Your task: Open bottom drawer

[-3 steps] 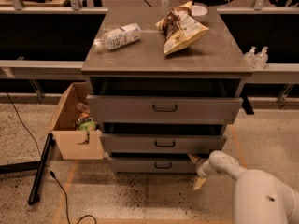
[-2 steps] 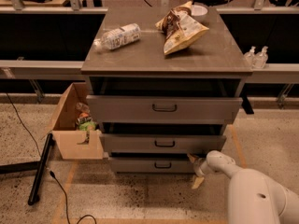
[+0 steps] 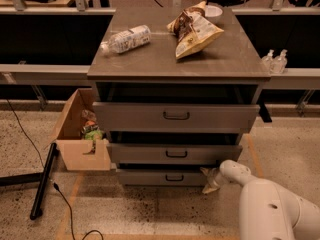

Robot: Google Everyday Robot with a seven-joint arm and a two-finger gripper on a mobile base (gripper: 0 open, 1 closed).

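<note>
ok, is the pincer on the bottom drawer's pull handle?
No, the pincer sits at the right end of the bottom drawer, apart from its central handle.

Nudged a hair toward 9 o'clock, perhaps: the gripper (image 3: pixel 209 180), at the right end of the bottom drawer (image 3: pixel 145 178), 3 o'clock from its handle (image 3: pixel 174 177). Swung toward 9 o'clock and looming larger at lower right: the bulky white arm link (image 3: pixel 272 209) behind it.
</note>
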